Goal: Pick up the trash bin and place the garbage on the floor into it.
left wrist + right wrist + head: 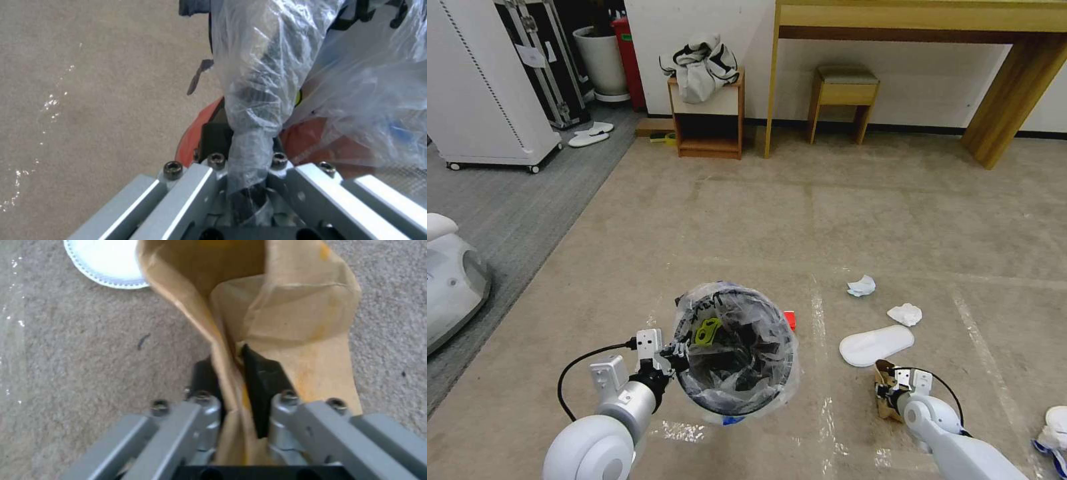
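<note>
We see the left tool (672, 353) clenched on the near-left rim of the trash bin (737, 347), the bag-wrapped edge pinched between its fingers (216, 140), as the left wrist view shows. The bin sits at about 6 o'clock in the head view, low and centred, its mouth open toward us and its clear liner (285, 66) crinkled over the dark wall; we cannot tell whether its base touches the floor (800, 213).

At about 4 o'clock from the bin, the right tool (887, 393) is clamped on the brown paper bag (276, 306), with one folded wall of the bag caught between its fingers (260, 380).

Beyond that bag, toward 12 o'clock from it, lies the flat white oval piece (875, 345) on the carpet, just beside the bag. Farther on, two crumpled tissues (904, 314) lie near each other. A small red scrap (789, 319) peeks out at the bin's far-right side.
</note>
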`<state>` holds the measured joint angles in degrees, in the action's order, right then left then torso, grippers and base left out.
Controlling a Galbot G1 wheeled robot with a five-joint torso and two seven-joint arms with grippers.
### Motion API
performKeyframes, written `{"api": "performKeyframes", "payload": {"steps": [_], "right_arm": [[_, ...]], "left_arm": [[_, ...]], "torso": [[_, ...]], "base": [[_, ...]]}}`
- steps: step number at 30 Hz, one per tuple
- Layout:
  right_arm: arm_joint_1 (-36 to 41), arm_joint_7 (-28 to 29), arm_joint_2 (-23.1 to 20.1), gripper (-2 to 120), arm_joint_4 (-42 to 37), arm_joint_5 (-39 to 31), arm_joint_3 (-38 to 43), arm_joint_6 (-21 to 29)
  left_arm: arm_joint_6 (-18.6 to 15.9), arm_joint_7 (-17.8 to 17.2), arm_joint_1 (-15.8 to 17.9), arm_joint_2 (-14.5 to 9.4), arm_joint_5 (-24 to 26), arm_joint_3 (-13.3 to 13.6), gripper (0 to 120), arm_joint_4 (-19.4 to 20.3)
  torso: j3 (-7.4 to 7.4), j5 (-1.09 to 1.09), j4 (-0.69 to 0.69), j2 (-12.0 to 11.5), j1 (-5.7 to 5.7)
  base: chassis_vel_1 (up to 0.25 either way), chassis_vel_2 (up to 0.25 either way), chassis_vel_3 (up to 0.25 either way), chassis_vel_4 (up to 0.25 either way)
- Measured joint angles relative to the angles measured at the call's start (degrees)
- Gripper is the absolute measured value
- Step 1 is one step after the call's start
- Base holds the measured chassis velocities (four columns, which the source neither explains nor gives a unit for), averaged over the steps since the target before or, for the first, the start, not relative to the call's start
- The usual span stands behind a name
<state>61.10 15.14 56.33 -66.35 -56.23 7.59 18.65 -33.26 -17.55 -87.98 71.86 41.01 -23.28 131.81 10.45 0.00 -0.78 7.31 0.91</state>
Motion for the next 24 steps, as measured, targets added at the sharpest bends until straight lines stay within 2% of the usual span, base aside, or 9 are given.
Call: {"api": "performKeyframes", "payload": {"steps": [1, 3, 15, 22, 24], "right_arm": [[0.13, 0.15, 0.02, 3, -0.29, 0.06, 0.06, -0.10], [0.29, 0.30, 0.03, 0, -0.68, 0.08, 0.18, -0.15], [4.14, 2.81, -2.06, 0, -8.79, -0.12, 4.11, -0.15], [10.37, 5.29, -5.00, 0, -18.06, -1.06, 9.77, -0.04], [14.34, 5.75, -6.44, 0, -23.70, -1.40, 13.41, -0.03]], "left_arm": [[0.01, 0.08, -0.11, 0.14, -0.16, 0.00, 1, 0.07], [0.02, 0.18, -0.25, 0.23, -0.26, 0.02, 1, 0.16], [0.03, 0.31, 0.14, -0.18, -0.32, 1.16, 1, 0.27], [0.03, 0.97, 0.20, -0.65, -0.31, 2.04, 1, -0.17], [0.01, 1.08, 0.23, -0.84, -0.16, 2.57, 1, -0.57]], "torso": [[0.00, 0.00, 0.00, 0.00, 0.00], [0.00, 0.00, 0.00, 0.00, 0.00], [0.00, 0.00, 0.00, 0.00, 0.00], [0.00, 0.01, 0.00, 0.00, 0.00], [0.00, 0.01, -0.01, 0.01, 0.00]], "base": [[0.000, 0.000, 0.000, 0.000], [0.000, 0.000, 0.000, 0.000], [0.000, 0.000, 0.000, 0.000], [0.000, 0.000, 0.000, 0.000], [0.000, 0.000, 0.000, 0.000]]}}
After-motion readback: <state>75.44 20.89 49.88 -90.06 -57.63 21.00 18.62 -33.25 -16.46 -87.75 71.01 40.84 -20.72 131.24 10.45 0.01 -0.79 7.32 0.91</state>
